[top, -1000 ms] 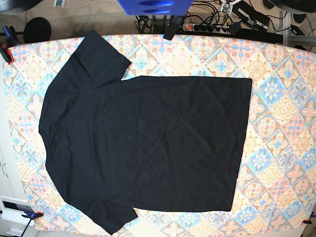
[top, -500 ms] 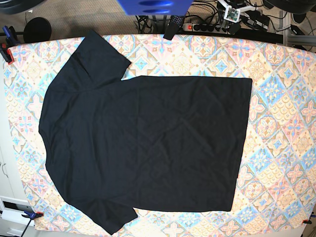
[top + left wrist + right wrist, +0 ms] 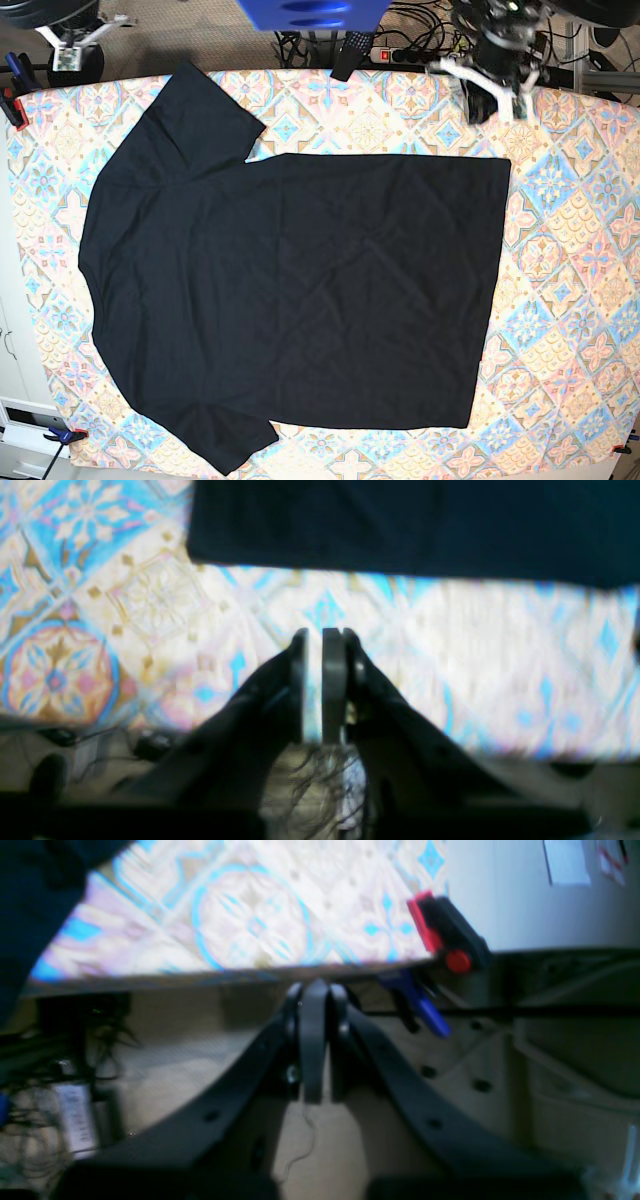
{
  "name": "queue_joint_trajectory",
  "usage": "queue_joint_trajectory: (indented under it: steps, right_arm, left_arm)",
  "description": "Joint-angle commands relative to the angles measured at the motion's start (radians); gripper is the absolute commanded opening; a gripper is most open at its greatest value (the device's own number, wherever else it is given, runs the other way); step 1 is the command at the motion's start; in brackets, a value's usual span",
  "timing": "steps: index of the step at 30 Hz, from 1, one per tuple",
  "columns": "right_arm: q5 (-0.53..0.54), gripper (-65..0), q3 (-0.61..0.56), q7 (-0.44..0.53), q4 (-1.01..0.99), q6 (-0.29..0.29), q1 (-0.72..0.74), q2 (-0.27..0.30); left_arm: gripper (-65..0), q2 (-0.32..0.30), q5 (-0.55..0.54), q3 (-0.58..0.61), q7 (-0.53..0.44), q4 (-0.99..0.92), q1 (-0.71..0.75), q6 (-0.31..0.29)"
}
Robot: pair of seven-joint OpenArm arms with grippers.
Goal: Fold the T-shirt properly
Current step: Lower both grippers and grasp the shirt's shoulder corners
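The black T-shirt (image 3: 300, 290) lies spread flat on the patterned tablecloth (image 3: 570, 260), collar side to the left, hem to the right. My left gripper (image 3: 487, 98) hovers over the far table edge just beyond the shirt's far hem corner. In the left wrist view its fingers (image 3: 314, 632) stand almost together with a thin gap, empty, and the shirt's edge (image 3: 400, 525) lies ahead. My right gripper (image 3: 68, 48) is off the table's far left corner. In the right wrist view it (image 3: 315, 986) is shut and empty, with a bit of sleeve (image 3: 30, 890) at the upper left.
A red clamp (image 3: 445, 935) and a blue clamp (image 3: 420, 1000) grip the table's far left corner, also in the base view (image 3: 12, 100). A power strip and cables (image 3: 410, 52) lie on the floor behind the table. A blue object (image 3: 312, 12) hangs at the top.
Both arms have come into the base view: the left one moved up and over the far right table edge, the right one appeared at the far left corner. The shirt has not moved.
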Motion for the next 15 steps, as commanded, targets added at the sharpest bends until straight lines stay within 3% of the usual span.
queue_joint_trajectory:
  steps: [1,5,8,15]
  right_arm:
    - [0.000,-65.0,-0.014,0.004,0.013,-0.006,-0.017,0.003]
    - [0.000,-65.0,-0.065,0.009,0.013,-0.006,-0.017,0.003]
    - [0.000,-65.0,-0.070,0.011,0.013,-0.006,-0.017,0.003]
    - [0.000,-65.0,-0.067,0.011,0.014,-0.006,-0.015,0.003]
  left_arm:
    - [-53.9,-0.021,-0.036,-0.024,0.002,0.019,-0.006,0.002]
    - [-43.2,-0.056,-0.228,-0.084,0.098,0.017,-0.095,0.002]
    - [-38.7,-0.050,-0.328,-0.145,0.160,-0.001,-0.157,0.002]
    - [-37.1,-0.048,-0.523,-0.218,0.223,-0.199,-0.295,0.002]
